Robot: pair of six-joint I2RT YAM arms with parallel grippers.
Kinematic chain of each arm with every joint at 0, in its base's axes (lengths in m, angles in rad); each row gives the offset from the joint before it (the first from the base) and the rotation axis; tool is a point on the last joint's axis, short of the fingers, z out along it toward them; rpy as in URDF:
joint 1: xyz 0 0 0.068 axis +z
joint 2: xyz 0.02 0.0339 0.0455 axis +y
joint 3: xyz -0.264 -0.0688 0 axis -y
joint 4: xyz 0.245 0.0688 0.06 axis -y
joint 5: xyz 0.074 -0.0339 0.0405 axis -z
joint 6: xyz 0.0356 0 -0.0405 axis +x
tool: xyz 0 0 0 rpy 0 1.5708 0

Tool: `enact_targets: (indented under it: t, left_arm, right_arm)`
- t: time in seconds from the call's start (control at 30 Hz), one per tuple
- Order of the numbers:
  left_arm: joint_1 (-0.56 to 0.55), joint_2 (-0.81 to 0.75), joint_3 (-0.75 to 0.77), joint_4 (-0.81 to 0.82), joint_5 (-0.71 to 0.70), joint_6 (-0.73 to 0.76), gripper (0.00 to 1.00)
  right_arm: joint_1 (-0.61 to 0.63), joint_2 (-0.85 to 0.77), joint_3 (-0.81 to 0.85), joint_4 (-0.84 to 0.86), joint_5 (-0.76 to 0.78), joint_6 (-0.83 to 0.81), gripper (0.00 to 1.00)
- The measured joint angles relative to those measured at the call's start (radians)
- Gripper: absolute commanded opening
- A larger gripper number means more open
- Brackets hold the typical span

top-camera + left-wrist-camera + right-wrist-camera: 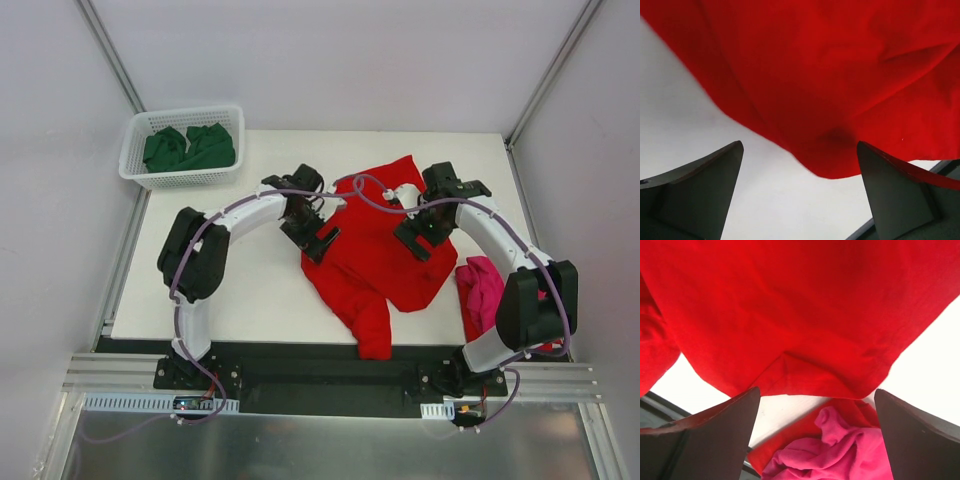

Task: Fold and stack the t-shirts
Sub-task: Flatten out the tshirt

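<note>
top external: red t-shirt [372, 268] lengthwise far-to-near

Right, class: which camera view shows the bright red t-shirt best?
The top external view: there nearly the whole red t-shirt shows, lying crumpled on the table. The left wrist view shows only one edge of it; the right wrist view only a close patch, beside the pink t-shirt.

White table [240, 290] — red t-shirt [375, 260], pink t-shirt [483, 290], basket [135, 162].
</note>
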Motion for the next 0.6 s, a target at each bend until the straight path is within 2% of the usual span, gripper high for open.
enact_targets:
  t: [0.07,0.13,0.2,0.23,0.4,0.6]
  left_arm:
    - [-0.020,0.018,-0.013,-0.008,0.000,-0.005,0.91]
    - [-0.036,0.034,-0.016,-0.017,0.003,-0.011,0.59]
    - [-0.038,0.045,-0.014,-0.021,0.005,-0.023,0.11]
    - [-0.037,0.049,-0.013,-0.023,0.003,-0.019,0.00]
    - [-0.036,0.050,0.033,-0.042,-0.044,-0.018,0.00]
    - [-0.036,0.003,0.213,-0.088,-0.232,0.049,0.00]
  right_arm:
    - [0.000,-0.001,-0.003,-0.007,-0.012,-0.002,1.00]
    - [0.000,-0.001,-0.004,-0.018,-0.030,-0.002,1.00]
    - [0.000,-0.002,-0.004,-0.027,-0.046,-0.002,1.00]
    - [0.000,-0.002,-0.004,-0.031,-0.052,-0.002,1.00]
    - [0.000,-0.018,-0.011,-0.039,-0.070,-0.006,1.00]
    - [0.000,-0.035,-0.039,-0.044,-0.080,-0.010,1.00]
